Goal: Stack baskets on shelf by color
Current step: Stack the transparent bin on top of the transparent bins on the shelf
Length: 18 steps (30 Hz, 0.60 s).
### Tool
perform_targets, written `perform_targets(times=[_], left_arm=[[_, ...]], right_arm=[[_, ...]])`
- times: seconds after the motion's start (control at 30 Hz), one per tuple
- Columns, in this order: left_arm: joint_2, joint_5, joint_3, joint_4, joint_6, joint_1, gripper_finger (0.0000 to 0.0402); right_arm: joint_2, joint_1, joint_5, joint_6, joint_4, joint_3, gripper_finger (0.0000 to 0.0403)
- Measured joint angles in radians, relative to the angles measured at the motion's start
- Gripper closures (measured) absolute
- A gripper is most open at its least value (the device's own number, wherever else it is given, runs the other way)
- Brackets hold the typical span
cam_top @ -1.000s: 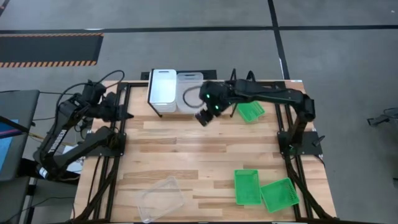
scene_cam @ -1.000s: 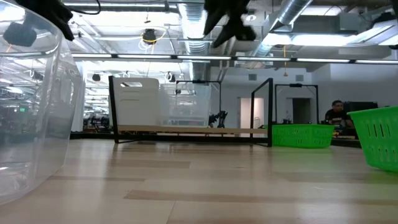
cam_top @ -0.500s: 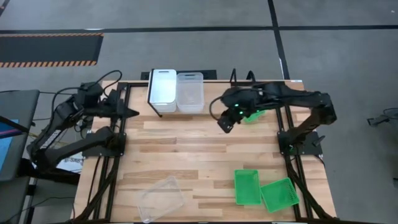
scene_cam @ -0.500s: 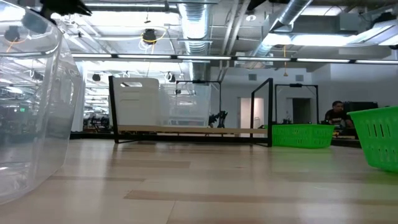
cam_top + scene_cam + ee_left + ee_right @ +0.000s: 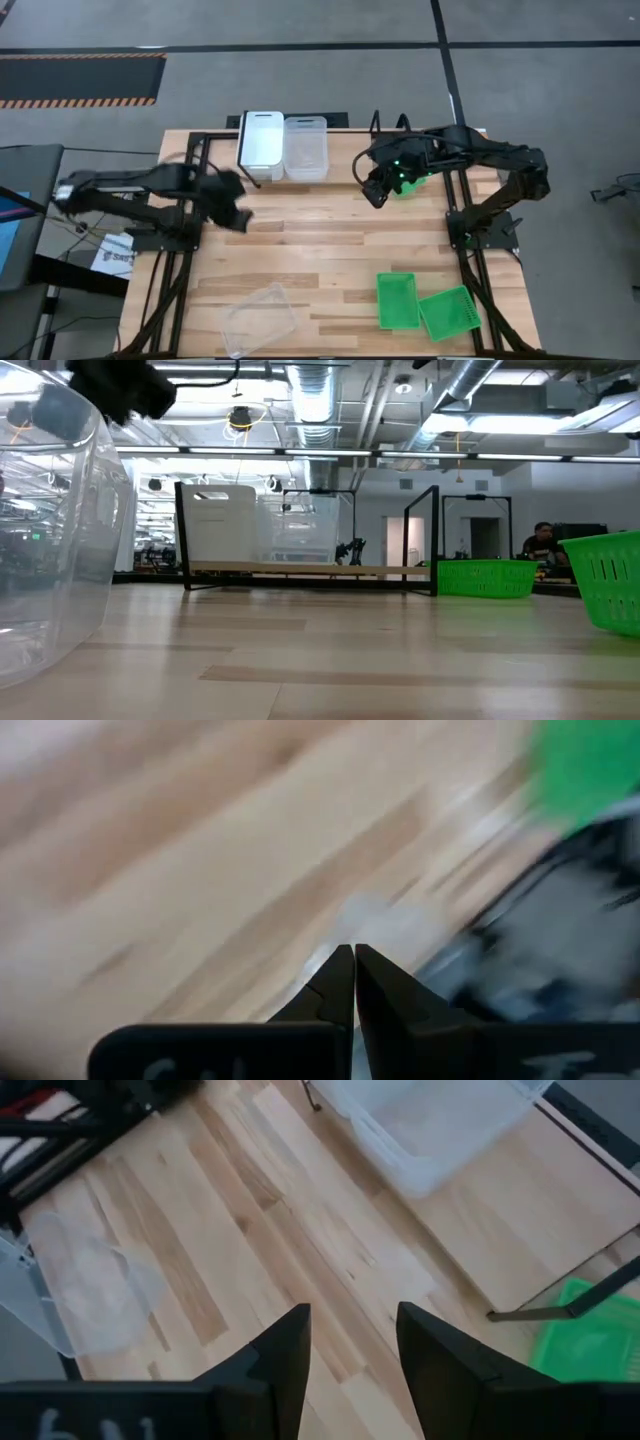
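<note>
Partway through, by my read: on the shelf (image 5: 345, 128) at the far edge of the tabletop (image 5: 320, 250) sit a white basket (image 5: 263, 140) and, just beside it, a clear basket (image 5: 306, 148); the shelf's right portion holds nothing yet. A green basket (image 5: 408, 178) lies by the shelf's right end, partly under the right arm, and whether it is on the board or on the tabletop I cannot tell. Still loose at the near edge: a second clear basket (image 5: 260, 318) at near left, tilted, and two green baskets (image 5: 398, 299) (image 5: 449, 312) touching at near right. So at least three remain to be stacked. Right gripper (image 5: 376, 190) hangs empty, fingers spread, above the tabletop just in front of the shelf's right part. Left gripper (image 5: 238, 212) hovers over the left-centre, fingers pressed together, holding nothing. Room: the whole middle of the tabletop is bare wood, wide open for travel. Watch points are the black frame rails along both sides, the shelf's thin legs, and the near-edge baskets sitting close to the drop-off.
</note>
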Motion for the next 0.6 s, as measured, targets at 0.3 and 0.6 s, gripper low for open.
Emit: perform_targets(times=[0.3, 0.6], left_arm=[[0.163, -0.031, 0.000, -0.073, -0.086, -0.370, 0.0337], [0.237, -0.170, 0.000, 0.093, -0.077, -0.556, 0.0264]], right_arm=[[0.000, 0.000, 0.000, -0.051, -0.035, 0.000, 0.0233], [0.008, 0.000, -0.001, -0.088, -0.037, -0.001, 0.0233]])
